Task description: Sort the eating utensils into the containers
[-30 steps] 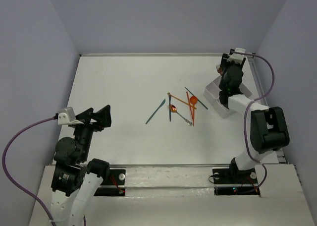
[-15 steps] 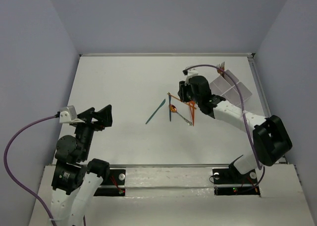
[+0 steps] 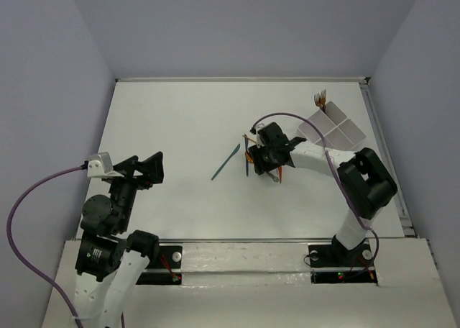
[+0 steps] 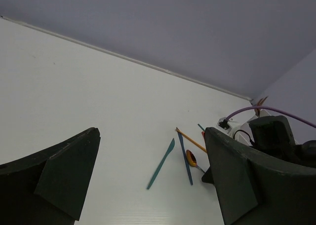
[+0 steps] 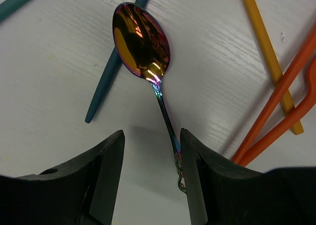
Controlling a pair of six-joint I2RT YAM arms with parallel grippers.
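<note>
Mid-table lies a pile of eating utensils. An iridescent metal spoon (image 5: 140, 41) lies among orange ones (image 5: 276, 121) and a dark teal one (image 5: 111, 72). My right gripper (image 5: 152, 180) is open and low over the pile (image 3: 264, 164). It straddles the spoon's handle, whose end lies against the right finger (image 5: 197, 175). A teal knife (image 3: 226, 162) lies apart to the left. The white container tray (image 3: 343, 134) stands at the back right, with orange forks (image 3: 320, 98) sticking up at its far corner. My left gripper (image 4: 148, 185) is open and holds nothing.
The left arm (image 3: 115, 198) stays at the near left, well away from the utensils. The right arm's purple cable (image 3: 309, 123) arcs above the table between pile and tray. The side walls stand close on both sides.
The right arm swung from the tray at the back right to the pile, then came down over the spoon. The left arm has not moved.
</note>
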